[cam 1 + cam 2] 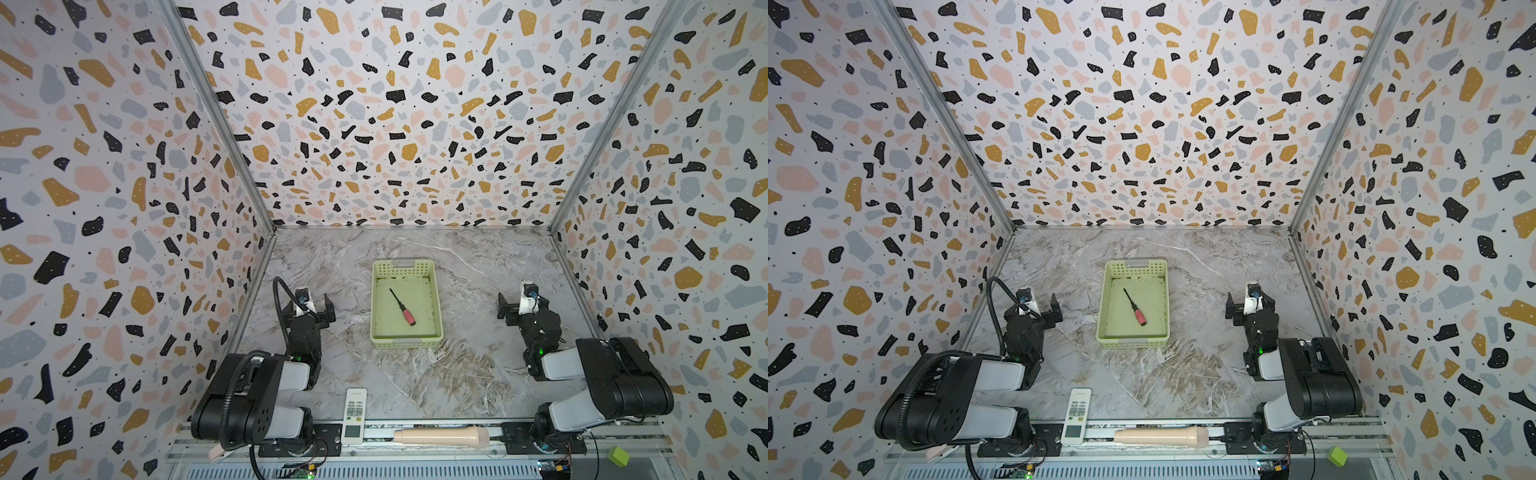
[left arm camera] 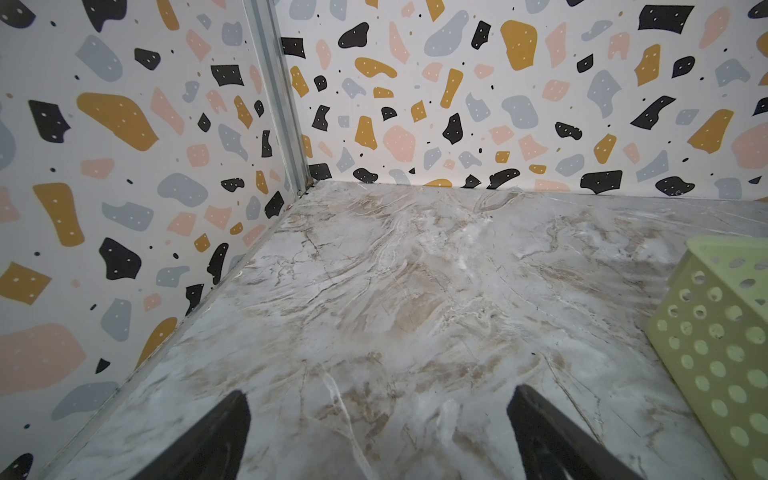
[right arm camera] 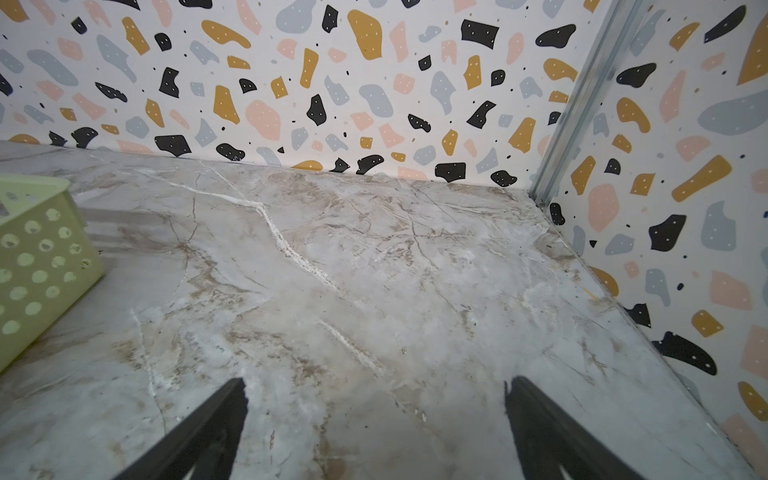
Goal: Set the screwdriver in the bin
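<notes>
The screwdriver (image 1: 402, 308) (image 1: 1135, 308), red-handled with a thin dark shaft, lies slantwise on the floor of the pale yellow-green bin (image 1: 437, 299) (image 1: 1108, 299) at the middle of the table in both top views. My left gripper (image 1: 309, 307) (image 1: 1038, 305) (image 2: 378, 399) stands open to the left of the bin with nothing between its fingers. To the bin's right, my right gripper (image 1: 521, 305) (image 1: 1250, 303) (image 3: 374, 386) is open and empty too. Each wrist view shows only a perforated corner of the bin (image 2: 723, 332) (image 3: 37, 257); the screwdriver is out of view there.
A white remote control (image 1: 354, 415) (image 1: 1075, 415) and a beige microphone-like cylinder (image 1: 440, 437) (image 1: 1160, 437) lie at the table's front edge. A green block (image 1: 618, 456) (image 1: 1337, 456) sits at the front right. Patterned walls enclose three sides.
</notes>
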